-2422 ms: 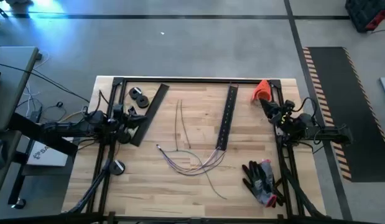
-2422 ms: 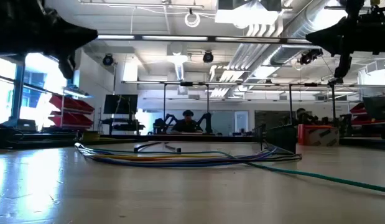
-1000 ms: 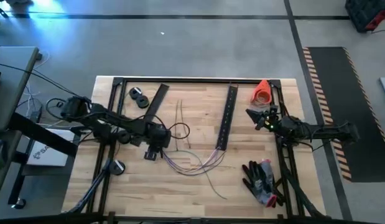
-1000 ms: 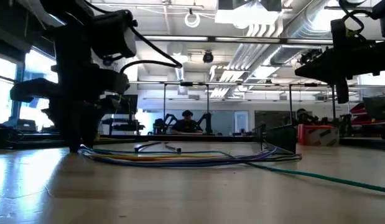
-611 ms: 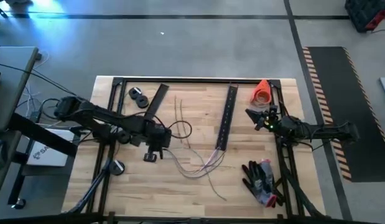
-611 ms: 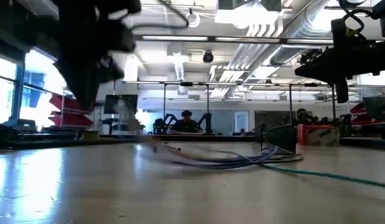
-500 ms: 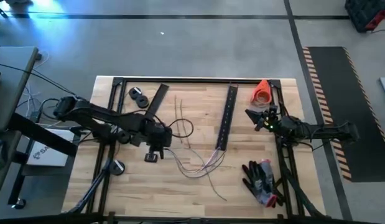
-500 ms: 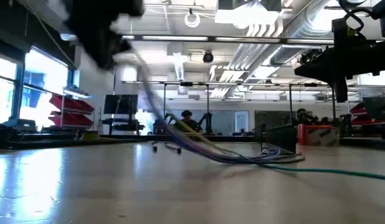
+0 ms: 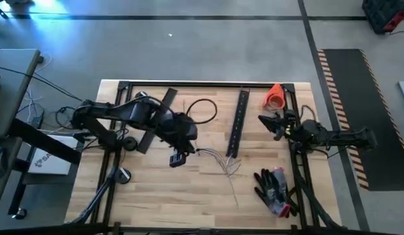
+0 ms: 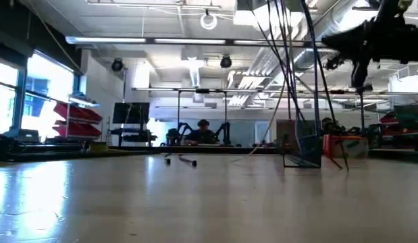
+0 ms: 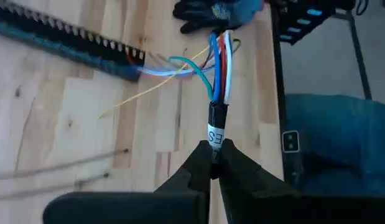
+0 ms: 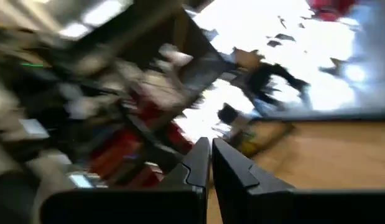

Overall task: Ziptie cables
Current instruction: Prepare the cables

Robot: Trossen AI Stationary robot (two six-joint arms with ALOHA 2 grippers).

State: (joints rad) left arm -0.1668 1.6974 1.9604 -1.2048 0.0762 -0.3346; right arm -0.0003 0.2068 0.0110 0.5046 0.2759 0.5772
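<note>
Our left gripper (image 11: pixel 213 167) was pinched shut on the cables (image 11: pixel 217 118), gripping them at a black labelled sleeve above the middle of the table (image 9: pixel 149 196). From there the cables trailed down towards a black perforated strip (image 9: pixel 237 124) and a dark glove (image 9: pixel 273 189). Our right gripper (image 12: pixel 208 163) hovered at the table's right edge, fingers closed together on nothing.
</note>
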